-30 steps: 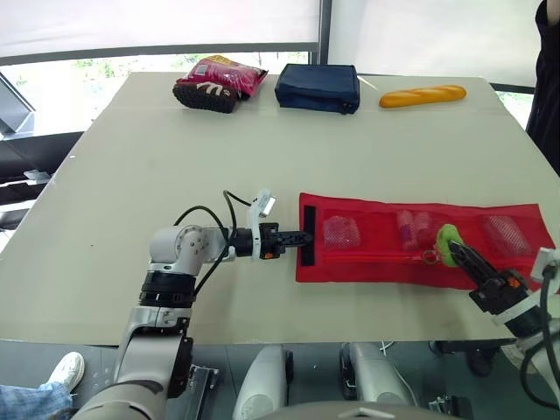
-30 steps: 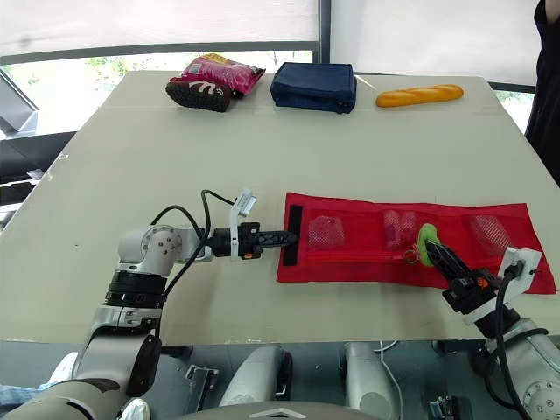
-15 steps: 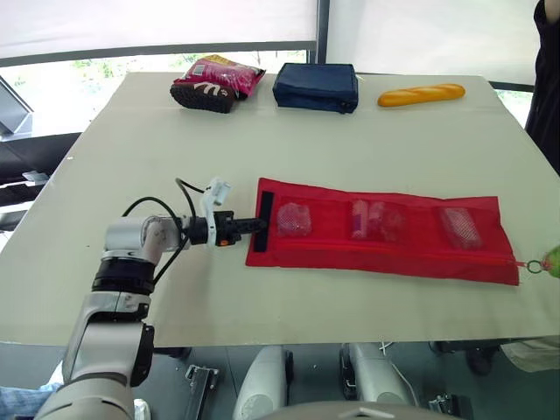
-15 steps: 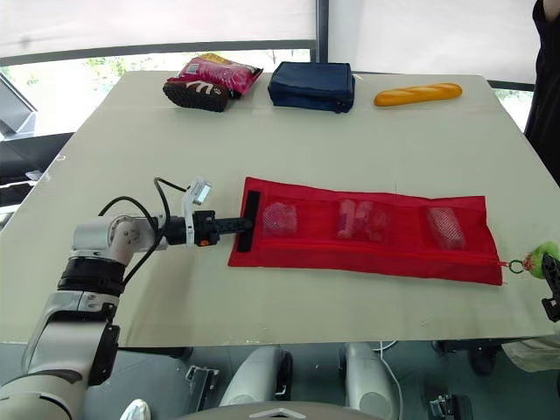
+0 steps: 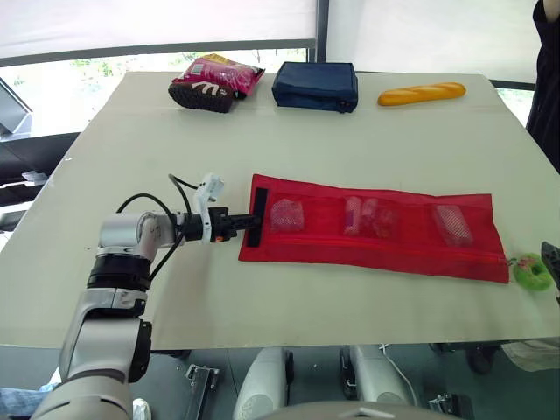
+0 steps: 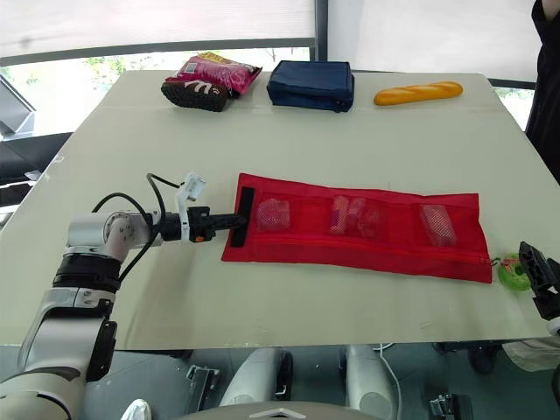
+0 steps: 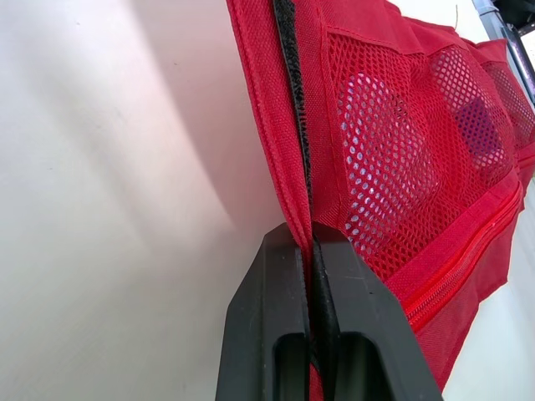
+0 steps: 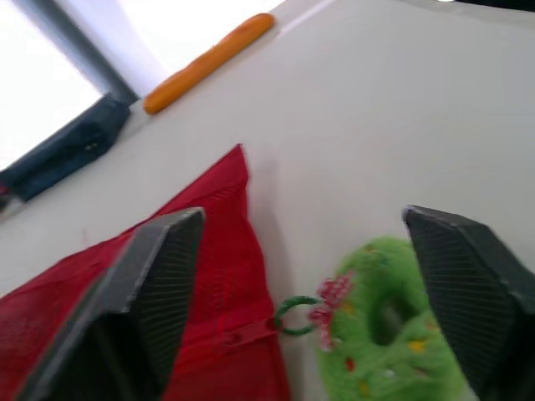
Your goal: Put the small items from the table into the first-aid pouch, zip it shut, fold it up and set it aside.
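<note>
The red first-aid pouch [image 5: 394, 249] lies flat and unfolded across the table, its zip line running along the near edge. Small items show through its mesh pockets [image 5: 287, 214]. My left gripper [image 5: 248, 222] is shut on the black strip at the pouch's left end [image 7: 288, 125]. A green ring-shaped zip pull [image 6: 512, 272] rests on the table just past the pouch's right end. My right gripper [image 6: 531, 262] stands open at the table's right edge, its fingers [image 8: 159, 276] wide apart on either side of the green pull [image 8: 380, 334] without touching it.
Along the far edge lie a pink snack bag [image 5: 217, 80], a navy pouch [image 5: 317, 86] and a baguette [image 5: 422, 94]. A person's dark sleeve [image 5: 548, 79] hangs at the far right. Bare tabletop surrounds the red pouch.
The green pull travelled to the pouch's right end with my right gripper, which then opened and let it go. The pouch slid left with my left gripper.
</note>
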Robot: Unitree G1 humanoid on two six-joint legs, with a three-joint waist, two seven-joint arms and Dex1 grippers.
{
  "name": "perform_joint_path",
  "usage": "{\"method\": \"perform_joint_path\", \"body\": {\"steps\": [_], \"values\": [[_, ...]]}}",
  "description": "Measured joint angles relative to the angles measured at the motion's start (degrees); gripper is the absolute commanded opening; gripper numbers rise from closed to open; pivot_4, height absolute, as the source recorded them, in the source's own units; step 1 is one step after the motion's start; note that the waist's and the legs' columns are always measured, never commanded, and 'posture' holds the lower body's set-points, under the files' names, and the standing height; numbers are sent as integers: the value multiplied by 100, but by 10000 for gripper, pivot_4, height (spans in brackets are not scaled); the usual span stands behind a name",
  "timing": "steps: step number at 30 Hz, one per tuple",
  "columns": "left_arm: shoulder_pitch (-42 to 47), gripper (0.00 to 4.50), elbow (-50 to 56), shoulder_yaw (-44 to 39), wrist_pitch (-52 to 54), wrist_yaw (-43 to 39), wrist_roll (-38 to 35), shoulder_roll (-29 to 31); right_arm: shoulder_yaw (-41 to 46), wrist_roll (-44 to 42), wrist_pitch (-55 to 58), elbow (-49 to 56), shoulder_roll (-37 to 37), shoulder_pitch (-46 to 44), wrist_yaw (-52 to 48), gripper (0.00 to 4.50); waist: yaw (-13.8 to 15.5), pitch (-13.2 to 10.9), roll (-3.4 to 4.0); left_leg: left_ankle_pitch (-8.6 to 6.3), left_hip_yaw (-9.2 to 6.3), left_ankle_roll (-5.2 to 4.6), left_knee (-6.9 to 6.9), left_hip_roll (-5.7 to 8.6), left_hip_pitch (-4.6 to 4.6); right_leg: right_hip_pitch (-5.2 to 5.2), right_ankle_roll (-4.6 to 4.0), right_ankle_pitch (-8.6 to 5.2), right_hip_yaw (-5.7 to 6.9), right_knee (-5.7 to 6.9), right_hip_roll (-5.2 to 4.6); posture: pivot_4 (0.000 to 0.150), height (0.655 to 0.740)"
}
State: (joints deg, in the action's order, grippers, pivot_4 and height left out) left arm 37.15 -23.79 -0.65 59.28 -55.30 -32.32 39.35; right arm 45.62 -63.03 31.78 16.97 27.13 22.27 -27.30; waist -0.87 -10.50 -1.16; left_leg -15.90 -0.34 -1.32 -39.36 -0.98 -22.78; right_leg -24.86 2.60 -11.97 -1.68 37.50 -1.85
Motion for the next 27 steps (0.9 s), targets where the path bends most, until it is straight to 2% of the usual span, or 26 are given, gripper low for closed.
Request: {"method": "perform_joint_path", "body": {"steps": [3,6,10,13,15,17,18,21,22,24,27], "values": [[6,0,-8,-97,-9,30,75,129,-457,373,49,346,210,361,-346,44307,-21,1,-2,0,4,0,0,-5,3,0,-19,-11,0,-1,3,1500,7134],[17,0,-26,-114,-81,39,167,190,-1015,852,38,471,237,455,-520,44307,-11,1,-1,0,6,0,0,-5,5,0,-19,-11,-1,1,1,1500,7134],[15,0,-48,-113,-280,28,299,212,-1342,1295,-21,508,355,466,-634,44307,5,1,-3,0,7,1,-1,-2,2,0,-19,-11,-1,-2,-1,1500,7134],[17,9207,-125,-117,-506,97,423,212,-1524,1710,-142,432,364,314,-623,45000,2,1,-2,0,8,1,0,-2,2,0,-19,-11,-1,-4,-2,1500,7134],[26,19360,-210,-152,-885,117,559,238,-1599,1951,-209,279,362,165,-589,45000,9,1,-3,1,9,1,0,-1,2,0,-18,-10,0,-3,-1,1500,7134],[27,24183,-229,-154,-1059,73,641,298,-1599,2000,-212,240,359,115,-581,45000,9,1,-2,1,10,1,0,0,2,-1,-18,-10,0,-1,-1,1500,7134],[26,27977,-231,-151,-1265,14,713,347,-1599,2022,-214,224,353,88,-575,45000,11,1,-3,1,10,1,0,0,1,-1,-18,-10,2,-2,0,1500,7134],[23,42019,-184,-136,-2348,-391,1000,538,-1621,2143,-213,192,322,1,-551,45000,24,1,-3,1,15,1,0,-1,-3,0,-21,-11,3,-5,-2,1500,7134],[24,44368,-123,-137,-2729,-634,1048,605,-1636,2172,-213,170,317,-37,-547,45000,25,1,-3,1,17,1,0,1,-4,0,-21,-11,2,-6,-5,1500,7134],[17,44368,91,-119,-3126,-1060,1056,712,-1647,2201,-210,124,290,-95,-546,45000,25,0,-4,1,22,1,0,2,-7,0,-22,-10,1,-9,-7,1500,7134],[-37,44368,1065,3,-3616,-2074,982,993,-1666,2220,-197,-3,227,-206,-529,45000,28,1,-4,0,27,1,0,4,-10,1,-24,-9,0,-15,-10,1500,7134]]}}
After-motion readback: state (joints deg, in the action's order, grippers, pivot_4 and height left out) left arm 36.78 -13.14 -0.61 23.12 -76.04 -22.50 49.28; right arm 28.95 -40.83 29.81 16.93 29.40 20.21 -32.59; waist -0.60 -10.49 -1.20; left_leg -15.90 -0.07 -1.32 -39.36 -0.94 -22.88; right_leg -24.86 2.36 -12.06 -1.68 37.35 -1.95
